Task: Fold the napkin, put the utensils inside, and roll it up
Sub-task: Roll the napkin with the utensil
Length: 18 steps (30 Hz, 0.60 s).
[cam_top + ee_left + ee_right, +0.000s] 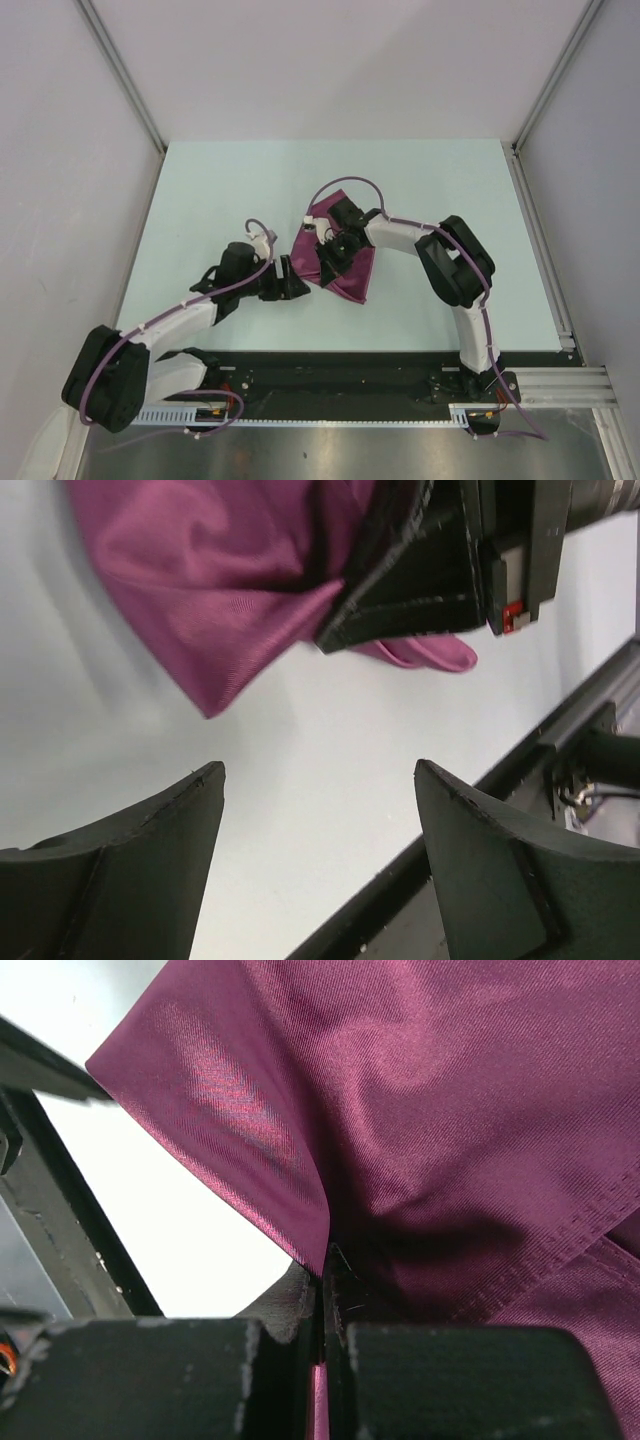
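Top external view: napkin point(350, 268), plum cloth, bunched at mid-tabletop point(230, 180), long axis running far to near and slightly rightward.

- Right gripper point(325, 1260): jaws shut, with a fold of the cloth pinched between them.
- Left gripper point(320, 770): jaws wide, nothing held. The cloth's near-left corner lies ahead of the gap, apart from it.
- Left arm is judged the nearer to that free corner.
- Bare surface is seen on all sides.
- Utensils are not seen.

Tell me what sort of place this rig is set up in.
Probably a lab test cell, not a dining room: plain panel walls on aluminium posts enclose a pale table, and the left arm and right arm are bolted to a base rail.
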{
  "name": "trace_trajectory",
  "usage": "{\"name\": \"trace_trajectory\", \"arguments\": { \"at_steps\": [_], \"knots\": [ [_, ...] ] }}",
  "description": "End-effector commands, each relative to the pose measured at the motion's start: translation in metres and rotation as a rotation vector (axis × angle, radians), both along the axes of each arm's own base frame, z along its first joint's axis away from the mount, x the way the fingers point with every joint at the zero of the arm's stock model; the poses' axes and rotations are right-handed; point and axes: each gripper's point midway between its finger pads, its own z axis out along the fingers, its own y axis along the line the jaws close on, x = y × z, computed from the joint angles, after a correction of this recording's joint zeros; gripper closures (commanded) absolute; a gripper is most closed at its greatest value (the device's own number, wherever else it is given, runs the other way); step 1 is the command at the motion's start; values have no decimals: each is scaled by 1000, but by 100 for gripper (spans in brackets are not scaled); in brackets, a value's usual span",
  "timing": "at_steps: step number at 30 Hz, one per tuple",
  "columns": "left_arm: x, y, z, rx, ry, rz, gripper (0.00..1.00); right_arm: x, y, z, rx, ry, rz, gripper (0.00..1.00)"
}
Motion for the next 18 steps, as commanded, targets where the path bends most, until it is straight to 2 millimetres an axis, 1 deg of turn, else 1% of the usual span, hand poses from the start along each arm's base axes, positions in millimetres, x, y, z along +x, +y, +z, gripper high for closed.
{"name": "trace_trajectory", "arguments": {
  "at_steps": [1,7,8,9,11,14,18],
  "knots": [
    [-9,-25,8,-53,37,-108,18,-14,-1,-4,-8,88,16,100],
    [4,-37,7,-121,18,-79,18,-15,-2,-4,-8,94,18,100],
    [10,-41,12,-150,-6,-79,18,-14,-2,-5,-10,92,17,100],
    [10,-43,12,-169,-1,-73,18,-15,-2,-7,-14,97,16,100],
    [19,-47,14,-192,-28,-63,18,-15,-2,-7,-15,96,16,100],
    [28,-50,16,-197,-48,-49,18,-14,-3,-7,-14,98,14,100],
    [40,-49,13,-180,-76,-20,18,-14,-3,-8,-18,99,10,100]
  ]
}}
